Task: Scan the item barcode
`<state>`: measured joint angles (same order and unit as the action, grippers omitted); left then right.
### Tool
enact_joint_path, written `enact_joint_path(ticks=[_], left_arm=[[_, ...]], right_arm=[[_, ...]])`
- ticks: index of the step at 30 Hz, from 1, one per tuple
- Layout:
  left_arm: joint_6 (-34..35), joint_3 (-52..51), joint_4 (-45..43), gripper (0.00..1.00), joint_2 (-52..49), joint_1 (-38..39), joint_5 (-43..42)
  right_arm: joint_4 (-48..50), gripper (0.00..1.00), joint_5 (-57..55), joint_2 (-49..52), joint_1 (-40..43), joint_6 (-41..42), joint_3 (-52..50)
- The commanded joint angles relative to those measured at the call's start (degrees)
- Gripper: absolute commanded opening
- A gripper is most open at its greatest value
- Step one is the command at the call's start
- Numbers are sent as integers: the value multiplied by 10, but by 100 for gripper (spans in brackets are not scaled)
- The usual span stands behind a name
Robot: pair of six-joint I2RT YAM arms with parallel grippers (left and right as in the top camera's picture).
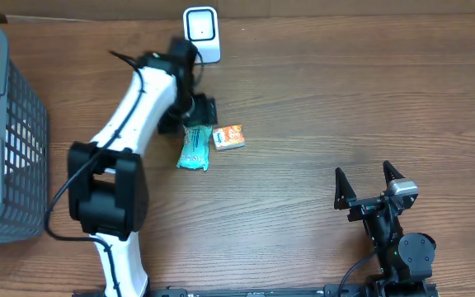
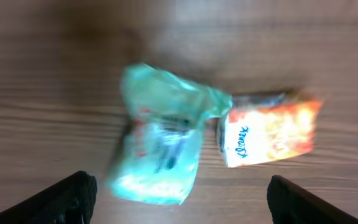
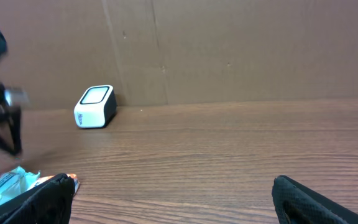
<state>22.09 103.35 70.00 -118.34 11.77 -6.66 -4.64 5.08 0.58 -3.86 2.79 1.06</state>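
**Soft packet lies loose under an open left end effector**

Closest to my left wrist camera are the two dark fingers of the left end effector. They stand wide apart with nothing between them. Just beyond, flat on the bench, lies the teal packet, which I take to be the item to scan. An orange tissue pack sits right beside it, and their near corners seem to touch.

From overhead, the left end effector hangs over the far end of the teal packet, between it and the white scanner at the back edge. The right end effector waits well apart on the other side, also open and empty. A grey basket stands at the far left.

I judge the packet to be light and soft. The film looks crinkled and glossy, so it should flex and may slip or fold in a pinch. I would take it across its narrow width near the middle, where the contents give some body, not by the loose crimped end. The dark print on its face is too blurred for me to tell whether it is the barcode, so I would keep my fingers off that patch. The tissue pack is close enough to get nudged.
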Motion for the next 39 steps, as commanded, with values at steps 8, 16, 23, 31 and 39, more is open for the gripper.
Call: enact_joint_path(ticks=[8,16,23,31,39], left_arm=[[-9,172,102,93,197,-182,117],[-9,164,123,98,226,-468,116],[-13,128,88,95,184,-616,122],[-42,42,73,89,118,-639,218],[-60,-67,-23,82,63,-639,278]], right_arm=[[2,100,-5,-3,-3,2,-6],[2,100,-5,-3,-3,2,-6],[2,100,-5,-3,-3,2,-6],[2,100,-5,-3,-3,2,-6],[2,100,-5,-3,-3,2,-6]])
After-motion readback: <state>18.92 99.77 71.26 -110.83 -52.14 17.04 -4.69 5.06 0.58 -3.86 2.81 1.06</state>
